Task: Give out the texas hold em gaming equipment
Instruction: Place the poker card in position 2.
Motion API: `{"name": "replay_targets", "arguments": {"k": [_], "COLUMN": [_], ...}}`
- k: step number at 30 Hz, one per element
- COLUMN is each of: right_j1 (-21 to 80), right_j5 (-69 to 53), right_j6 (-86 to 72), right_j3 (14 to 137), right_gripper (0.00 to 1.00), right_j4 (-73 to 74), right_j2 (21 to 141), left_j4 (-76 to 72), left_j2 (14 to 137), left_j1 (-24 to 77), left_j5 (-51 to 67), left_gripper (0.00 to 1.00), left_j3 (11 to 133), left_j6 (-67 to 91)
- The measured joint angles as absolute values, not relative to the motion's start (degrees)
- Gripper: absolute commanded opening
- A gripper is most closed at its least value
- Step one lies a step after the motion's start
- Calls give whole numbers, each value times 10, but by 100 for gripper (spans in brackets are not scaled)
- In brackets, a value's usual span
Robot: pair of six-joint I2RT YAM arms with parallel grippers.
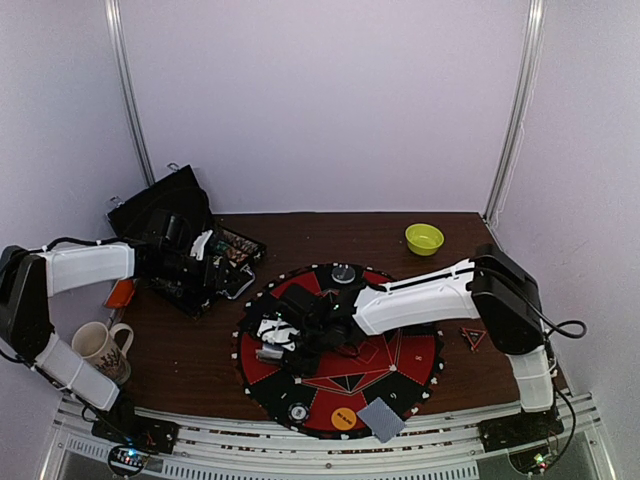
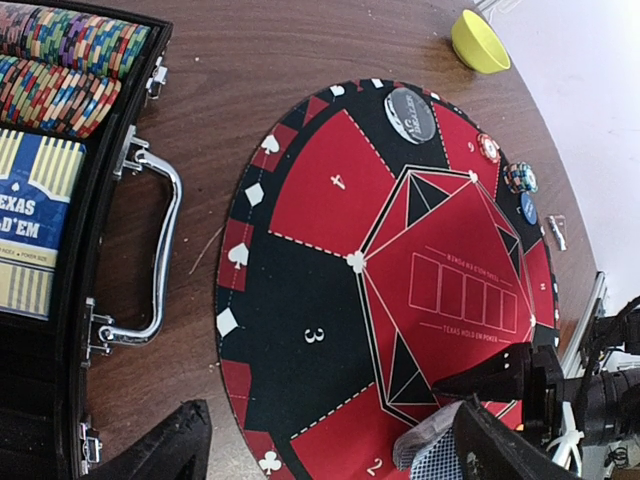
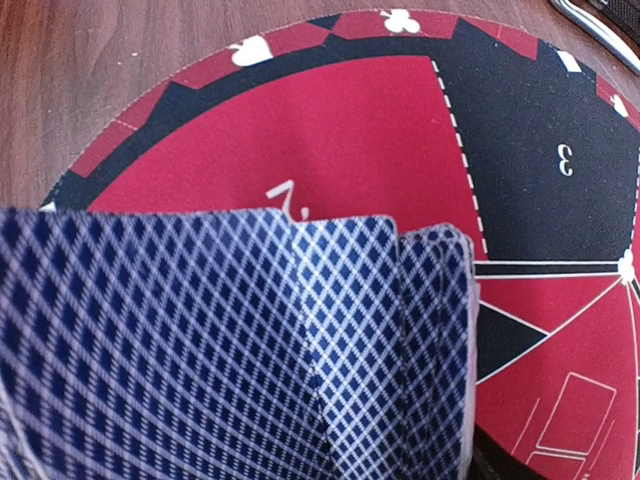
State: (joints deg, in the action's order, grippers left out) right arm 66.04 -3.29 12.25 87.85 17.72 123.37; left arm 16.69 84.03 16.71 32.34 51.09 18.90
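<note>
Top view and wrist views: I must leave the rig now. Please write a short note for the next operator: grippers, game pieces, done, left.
Left gripper: open, empty, by the open black case holding rows of striped poker chips.
Right gripper: over the round red-and-black mat, at a fan of blue-diamond-backed playing cards; grip unclear.
Done: one grey-blue-backed card and an orange round disc lie at the mat's near edge; small chip stacks sit near its rim.
Left: seats 3 and 4 show no cards; probably deal there next.

Right pincer (image 1: 283, 338) hangs over the mat's (image 1: 410, 352) left half.
</note>
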Motion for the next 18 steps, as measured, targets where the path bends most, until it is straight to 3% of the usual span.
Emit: {"name": "replay_targets", "arguments": {"k": [12, 18], "right_j1": [655, 655], "right_j5": [-33, -36], "right_j6": [134, 137], "right_j3": [898, 899], "right_gripper": [100, 100], "right_j4": [187, 188], "right_j2": [1242, 1242], "left_j4": [173, 172], "left_j2": [848, 848], "left_j1": [167, 167], "left_j5": [324, 326], "left_gripper": [87, 86], "left_j3": [511, 508], "left_j6": [182, 183]}}
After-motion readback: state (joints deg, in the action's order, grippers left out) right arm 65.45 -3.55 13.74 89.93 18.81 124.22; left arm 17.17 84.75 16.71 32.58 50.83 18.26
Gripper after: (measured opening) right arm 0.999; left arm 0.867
